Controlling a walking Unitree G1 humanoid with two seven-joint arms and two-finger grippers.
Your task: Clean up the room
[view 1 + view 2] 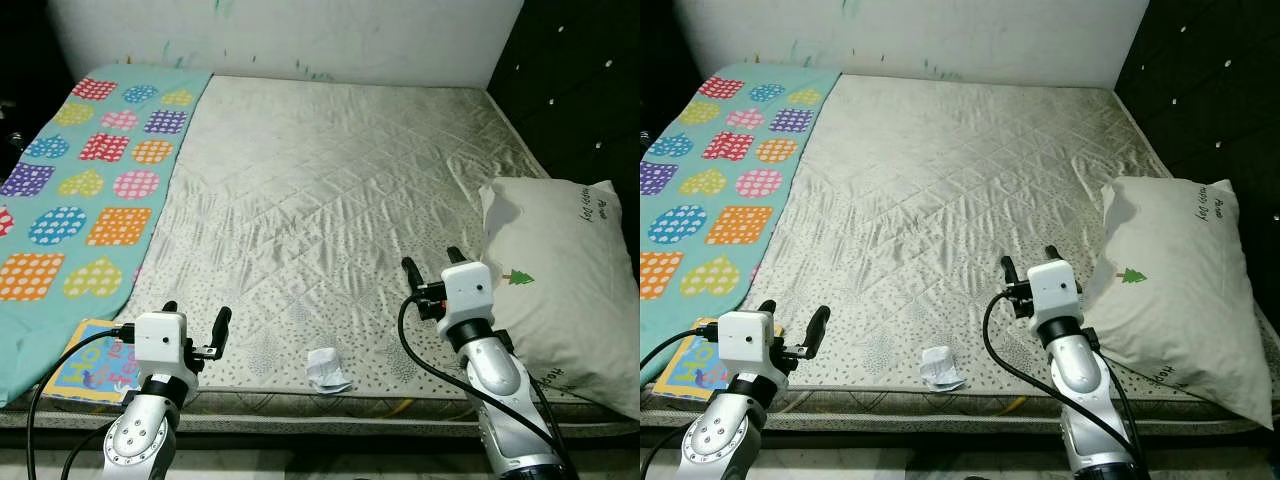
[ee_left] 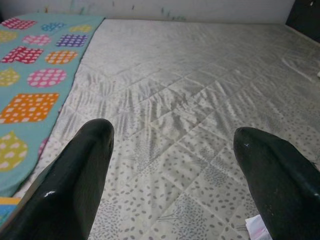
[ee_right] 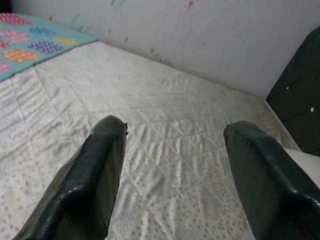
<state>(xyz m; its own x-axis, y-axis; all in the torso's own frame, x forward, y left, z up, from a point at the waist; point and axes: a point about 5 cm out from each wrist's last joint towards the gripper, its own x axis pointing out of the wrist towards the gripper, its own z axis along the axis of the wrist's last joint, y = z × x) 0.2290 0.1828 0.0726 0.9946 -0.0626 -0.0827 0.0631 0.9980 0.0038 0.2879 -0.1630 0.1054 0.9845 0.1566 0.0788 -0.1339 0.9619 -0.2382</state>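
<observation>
Both arms are raised over the near edge of a bare quilted mattress (image 1: pixel 330 180). The left gripper (image 1: pixel 197 318) has its fingers spread with nothing between them, and the right gripper (image 1: pixel 432 265) is likewise released and empty.

Between the two, roughly midway and nearer the mattress edge than their fingertips, lies a crumpled white paper scrap (image 1: pixel 328 370). The left wrist view catches just a corner of it beside one black finger (image 2: pixel 280 180); the right wrist view looks out over plain quilting towards a white wall (image 3: pixel 210 35) marked with coloured scribbles.

The head views show more. A white pillow (image 1: pixel 565 290) printed with a small green tree lies just outside the right gripper. Outside the left gripper, a teal blanket (image 1: pixel 80 190) of dotted hearts and squares covers a strip of mattress, with a colourful picture book (image 1: pixel 85 362) at its near end. A dark padded panel (image 1: pixel 590 90) stands beyond the pillow.
</observation>
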